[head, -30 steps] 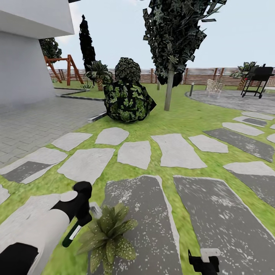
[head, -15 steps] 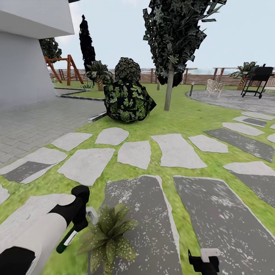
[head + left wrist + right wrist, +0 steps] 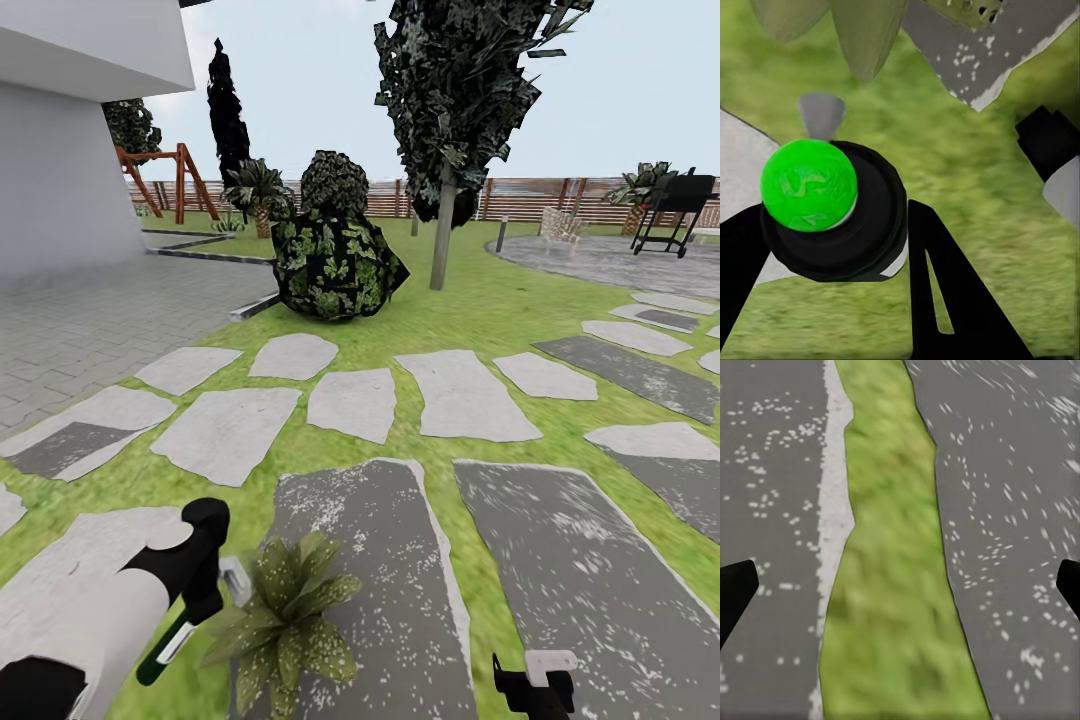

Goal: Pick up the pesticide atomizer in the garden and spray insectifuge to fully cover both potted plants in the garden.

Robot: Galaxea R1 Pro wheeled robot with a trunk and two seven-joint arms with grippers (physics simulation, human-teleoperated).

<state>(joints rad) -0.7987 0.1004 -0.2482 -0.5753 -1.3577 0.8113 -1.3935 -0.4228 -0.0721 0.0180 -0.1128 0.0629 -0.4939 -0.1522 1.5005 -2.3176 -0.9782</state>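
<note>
Gripping the pesticide atomizer [image 3: 165, 640], left end effector [image 3: 200, 585] beside potted plant [image 3: 285, 610].

Green lawn [image 3: 480, 310] crossed by irregular grey stepping stones [image 3: 462, 395]. White house wall [image 3: 60, 170] and grey paved terrace [image 3: 90, 320] at left. Dark round shrub [image 3: 335, 250], slim-trunked tree [image 3: 445, 120], brown slatted fence [image 3: 520, 198], black barbecue cart [image 3: 675, 210], wooden swing frame [image 3: 165, 180]. Pale clear sky.
</note>
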